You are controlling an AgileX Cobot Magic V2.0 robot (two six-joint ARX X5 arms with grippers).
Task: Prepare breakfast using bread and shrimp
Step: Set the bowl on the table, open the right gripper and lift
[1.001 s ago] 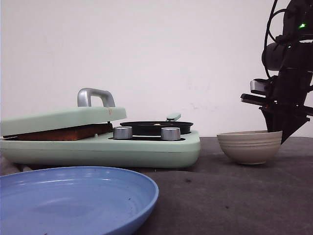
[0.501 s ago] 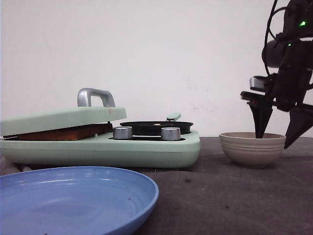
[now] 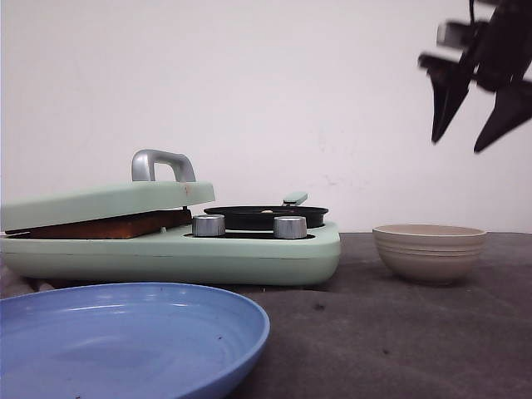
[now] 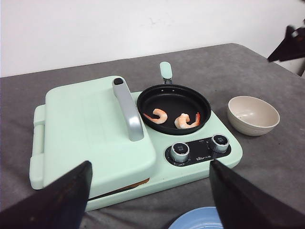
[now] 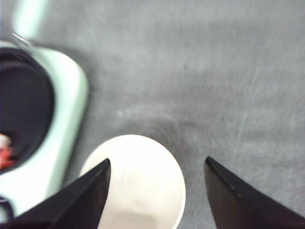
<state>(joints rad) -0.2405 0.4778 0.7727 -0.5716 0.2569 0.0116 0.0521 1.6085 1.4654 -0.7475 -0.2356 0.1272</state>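
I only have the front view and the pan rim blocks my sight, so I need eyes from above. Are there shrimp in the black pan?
Observer: Yes, two shrimp lie in the pan, apart from each other.
Operator: Anything left in the bowl?
Observer: The bowl looks empty from the left wrist view.
Operator: Is the right gripper carrying something?
Observer: No, the right gripper is open with nothing between its fingers, above the bowl.
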